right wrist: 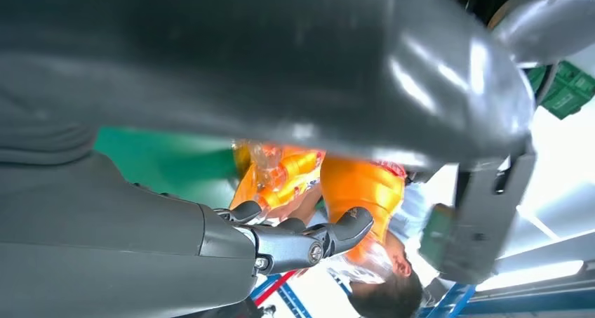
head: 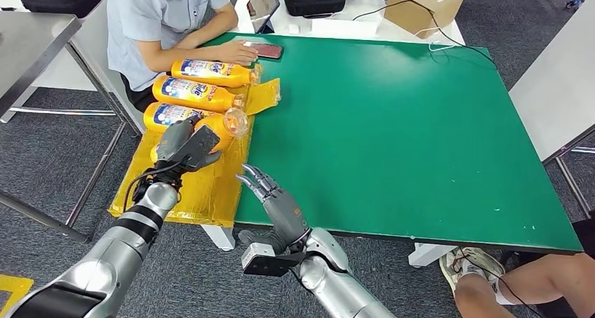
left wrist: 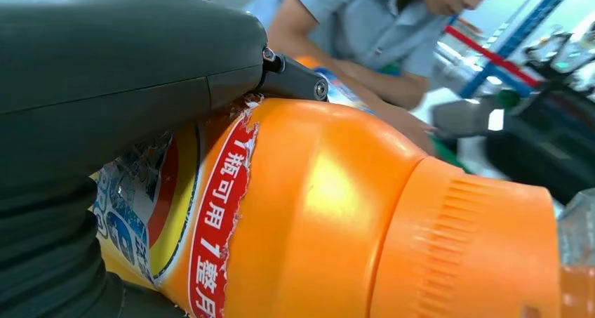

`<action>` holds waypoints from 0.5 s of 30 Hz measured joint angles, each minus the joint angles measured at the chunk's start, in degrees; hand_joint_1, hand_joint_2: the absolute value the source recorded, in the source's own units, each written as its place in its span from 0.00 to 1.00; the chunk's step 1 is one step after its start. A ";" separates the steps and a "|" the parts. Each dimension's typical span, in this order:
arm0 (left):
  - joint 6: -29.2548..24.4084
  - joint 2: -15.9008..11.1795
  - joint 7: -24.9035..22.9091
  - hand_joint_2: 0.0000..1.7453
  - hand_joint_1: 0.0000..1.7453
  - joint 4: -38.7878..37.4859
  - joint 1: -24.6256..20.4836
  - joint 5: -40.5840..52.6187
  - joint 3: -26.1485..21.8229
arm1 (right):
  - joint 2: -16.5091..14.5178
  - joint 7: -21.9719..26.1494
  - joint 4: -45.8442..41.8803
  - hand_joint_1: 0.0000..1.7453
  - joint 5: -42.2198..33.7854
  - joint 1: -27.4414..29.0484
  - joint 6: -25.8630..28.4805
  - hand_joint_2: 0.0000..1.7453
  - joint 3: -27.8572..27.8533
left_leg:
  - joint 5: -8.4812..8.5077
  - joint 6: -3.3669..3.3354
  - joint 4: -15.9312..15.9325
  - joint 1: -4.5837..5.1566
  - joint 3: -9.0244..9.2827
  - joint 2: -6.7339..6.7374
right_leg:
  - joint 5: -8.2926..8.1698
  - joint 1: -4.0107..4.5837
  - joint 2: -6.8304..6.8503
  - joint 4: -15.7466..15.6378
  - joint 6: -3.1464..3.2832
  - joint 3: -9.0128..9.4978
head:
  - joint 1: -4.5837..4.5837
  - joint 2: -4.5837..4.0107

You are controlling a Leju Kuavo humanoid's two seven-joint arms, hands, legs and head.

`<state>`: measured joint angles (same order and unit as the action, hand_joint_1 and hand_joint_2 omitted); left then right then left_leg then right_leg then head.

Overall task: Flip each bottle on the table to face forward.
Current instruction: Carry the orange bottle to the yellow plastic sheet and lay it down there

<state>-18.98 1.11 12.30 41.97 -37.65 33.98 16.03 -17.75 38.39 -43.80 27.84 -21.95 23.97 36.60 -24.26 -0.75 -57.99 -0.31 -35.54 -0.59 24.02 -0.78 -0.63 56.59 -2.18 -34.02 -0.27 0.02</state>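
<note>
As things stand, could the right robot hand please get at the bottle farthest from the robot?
Probably not easily: the right robot hand hovers open near the table edge, and the left robot hand, gripping the nearest bottle, sits before the farthest bottle.

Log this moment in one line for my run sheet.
left hand: grips nearest bottle | right hand: open above table

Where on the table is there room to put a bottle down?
The green table is bare from the right hand across to its far right edge. It is crowded on the yellow sheet, where three orange bottles lie and the left hand grips the nearest.
</note>
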 joint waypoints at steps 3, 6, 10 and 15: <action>0.79 -0.95 -3.42 1.00 1.00 -5.19 -3.06 5.56 0.69 | -0.19 0.09 0.00 0.00 0.04 -0.09 -1.01 0.00 -0.03 | 0.00 0.00 0.00 0.00 0.00 0.03 | 0.00 0.00 -0.01 0.01 0.00 0.00 | 0.00 0.00; 1.64 -1.70 -5.20 1.00 1.00 -8.99 -5.05 8.05 1.09 | -0.53 0.21 0.00 0.00 0.03 -0.09 -1.49 0.00 -0.04 | 0.00 0.00 0.00 0.00 0.00 0.06 | 0.00 0.00 -0.02 0.02 0.00 -0.02 | -0.01 0.00; 2.43 -2.33 -6.53 1.00 1.00 -12.15 -6.66 9.94 1.57 | -0.85 0.27 0.00 0.00 0.03 -0.09 -2.00 0.00 -0.05 | 0.00 0.00 0.00 0.00 -0.01 0.02 | 0.00 -0.01 -0.01 0.01 0.00 -0.02 | 0.00 0.00; 8.15 -3.12 -8.80 1.00 1.00 -15.94 -8.30 14.95 3.29 | -1.20 0.47 -0.02 0.00 0.17 -0.08 -2.83 0.00 -0.04 | 0.00 0.00 0.00 0.00 -0.02 0.02 | 0.00 -0.01 -0.01 0.01 0.00 -0.01 | 0.00 0.00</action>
<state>-10.83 -2.01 3.50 26.03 -45.96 48.94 19.31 -18.95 38.86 -43.82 28.02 -22.03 21.14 36.57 -24.26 -0.74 -57.99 -0.31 -35.56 -0.57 24.02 -0.79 -0.65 56.60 -2.18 -34.03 -0.27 0.02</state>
